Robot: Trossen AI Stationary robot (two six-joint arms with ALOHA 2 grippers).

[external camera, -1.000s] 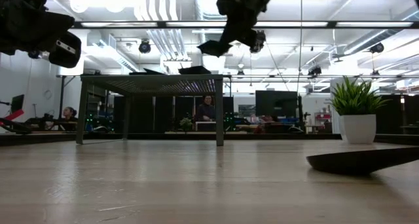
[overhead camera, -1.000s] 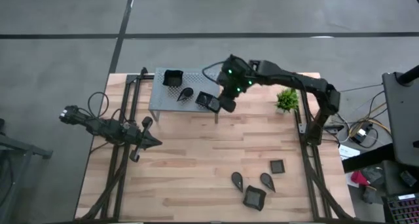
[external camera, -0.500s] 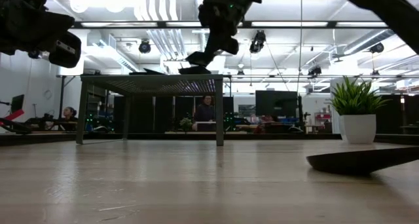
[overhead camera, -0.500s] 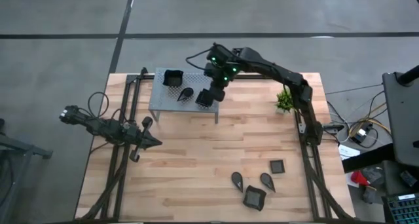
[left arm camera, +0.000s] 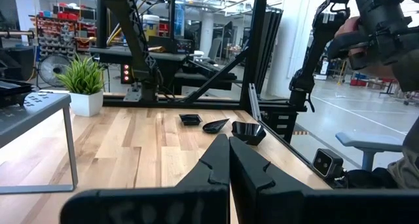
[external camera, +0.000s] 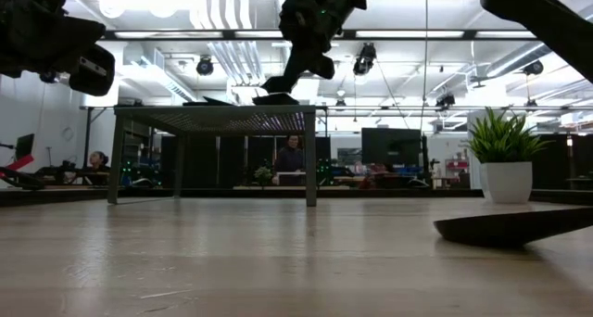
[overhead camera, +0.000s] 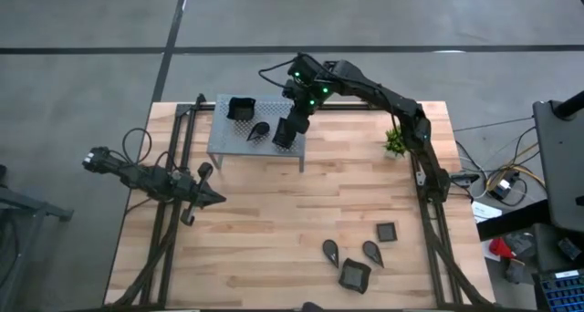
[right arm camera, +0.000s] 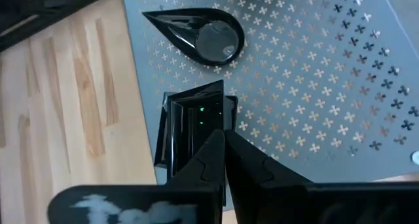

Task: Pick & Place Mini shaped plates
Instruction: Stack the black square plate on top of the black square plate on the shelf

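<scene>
My right gripper (overhead camera: 294, 128) is shut on a small square black plate (right arm camera: 193, 122) over the near right part of the grey perforated stand (overhead camera: 228, 137). Two square plates (overhead camera: 240, 109) and a teardrop plate (right arm camera: 203, 37) rest on the stand's top. Several more mini plates lie on the wood near the table's near right: a square one (overhead camera: 386, 231), two teardrops (overhead camera: 329, 250) (overhead camera: 371, 252) and a larger one (overhead camera: 354, 275). My left gripper (overhead camera: 215, 199) waits shut at the table's left, holding nothing. My right gripper pinches one side wall of the square plate (right arm camera: 221, 122) between its two fingers. The fingers slant down from the table's far right side. In the low view the plate (external camera: 276, 98) is tilted just over another square plate on the stand's top; whether it touches that plate I cannot tell.
A small green plant in a white pot (overhead camera: 399, 140) stands at the far right. Dark frame rails (overhead camera: 169, 212) run along both sides of the table. The wood between the stand and the near plates is open. A person's hand (left arm camera: 366, 37) shows beyond the table.
My right gripper has carried the square plate toward the table's left, from off the stand's near right corner to over the stand's top. The plate, tilted before, still hangs tilted, now close above another square plate on the top. The gripper stayed shut.
</scene>
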